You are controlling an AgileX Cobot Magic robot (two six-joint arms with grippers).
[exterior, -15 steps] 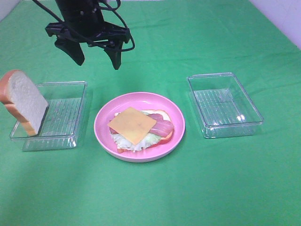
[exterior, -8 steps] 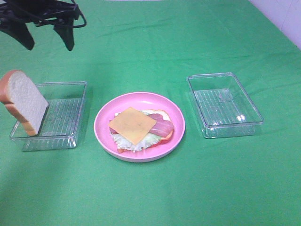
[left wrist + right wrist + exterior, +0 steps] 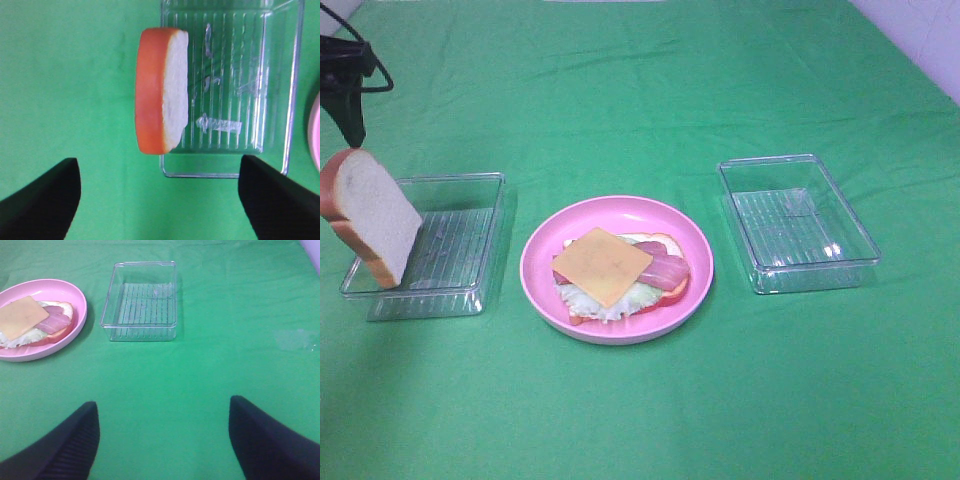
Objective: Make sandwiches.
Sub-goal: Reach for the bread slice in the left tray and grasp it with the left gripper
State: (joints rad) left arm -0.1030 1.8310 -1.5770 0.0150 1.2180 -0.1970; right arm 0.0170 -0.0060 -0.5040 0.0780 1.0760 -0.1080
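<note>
The stack on the pink plate [image 3: 535,262] is built as far as the cheese, so the step in hand is judged to be the fetching of the top bread slice [image 3: 372,215]. That slice is propped on edge inside the left tray [image 3: 490,205] against its left wall, near the left edge of the tabletop [image 3: 740,400], and it leans outward over the tray's rim.

The left gripper [image 3: 159,192] is seen above the slice with its jaws spread wide and nothing between them. The right gripper [image 3: 162,435] is likewise wide open and empty (only its two dark fingers show), and it is held well apart from the right tray [image 3: 860,235], which holds nothing.

The next move is judged to call for a descent with the jaws aligned across the slice's thin faces, then a closing that does not tip it off the rim.

The open sandwich [image 3: 620,275] lies in the middle of the plate, at the centre of the tabletop: a white slice with orange-brown crust at the bottom, pale lettuce [image 3: 595,303] frilling out, a pink ham strip [image 3: 665,270], and a yellow cheese square [image 3: 602,265] set cornerwise on top.
</note>
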